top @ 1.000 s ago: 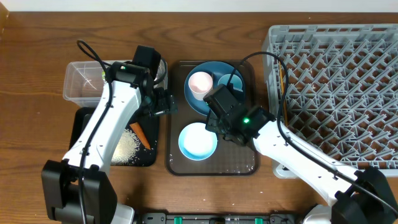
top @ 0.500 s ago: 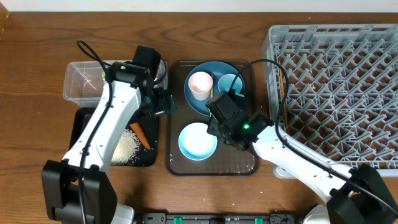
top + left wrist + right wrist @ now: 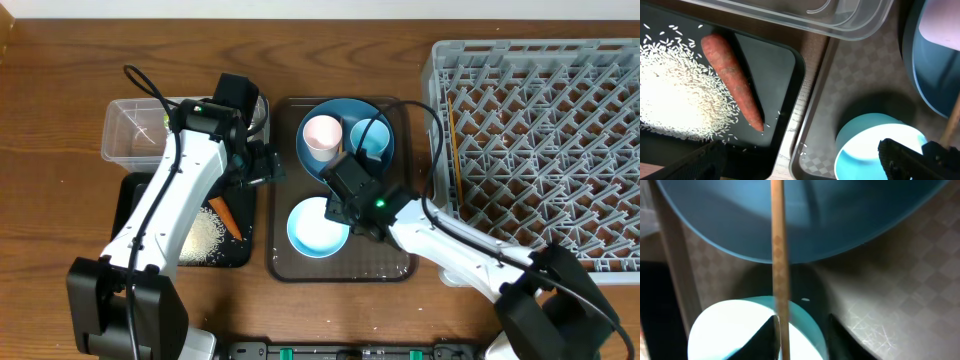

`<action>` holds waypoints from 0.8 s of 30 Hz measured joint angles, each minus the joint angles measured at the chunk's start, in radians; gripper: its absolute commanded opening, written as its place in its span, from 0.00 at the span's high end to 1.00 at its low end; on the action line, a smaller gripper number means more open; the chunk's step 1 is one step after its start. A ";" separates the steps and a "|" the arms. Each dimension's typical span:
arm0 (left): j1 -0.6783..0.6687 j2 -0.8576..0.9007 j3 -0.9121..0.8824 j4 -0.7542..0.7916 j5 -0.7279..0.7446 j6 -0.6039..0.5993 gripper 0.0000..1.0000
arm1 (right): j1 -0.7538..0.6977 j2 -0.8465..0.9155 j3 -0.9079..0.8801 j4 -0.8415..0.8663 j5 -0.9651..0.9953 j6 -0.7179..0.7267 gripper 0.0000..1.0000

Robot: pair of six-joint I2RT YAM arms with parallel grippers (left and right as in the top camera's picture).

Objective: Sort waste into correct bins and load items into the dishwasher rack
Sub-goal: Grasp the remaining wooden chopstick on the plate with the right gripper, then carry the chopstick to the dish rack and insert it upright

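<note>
Wooden chopstick (image 3: 779, 255): light, stiff, thin, may roll; we'd pinch mid-shaft. Over the bowl (image 3: 730, 325), right end effector (image 3: 802, 335) straddles it, slightly spread, not pinching; left end effector (image 3: 807, 157), beside the bowl, gapes wide.

Bright, even light overhead, all crisp; right wrist view goes soft, chopstick (image 3: 779, 255) blurred, dark shadow beneath plate (image 3: 840, 215).

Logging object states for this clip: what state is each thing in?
Pink cup: upright on plate.
Blue cup: upright on plate.
Bowl: upright, empty.
Black tub: holds rice and carrot.
Left gripper: jaws open, empty.
Right gripper: jaws open around chopstick, not yet clamped.
</note>
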 measured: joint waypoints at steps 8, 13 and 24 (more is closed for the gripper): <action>0.000 0.000 0.000 0.000 0.000 0.000 0.01 | 0.000 -0.019 0.000 -0.013 -0.001 -0.031 0.98; 0.000 0.000 0.000 0.000 0.000 0.000 0.01 | 0.000 -0.085 0.000 -0.027 0.000 -0.050 0.99; 0.000 0.000 0.000 0.000 0.000 0.000 0.01 | -0.009 -0.345 0.000 -0.145 -0.010 -0.154 0.99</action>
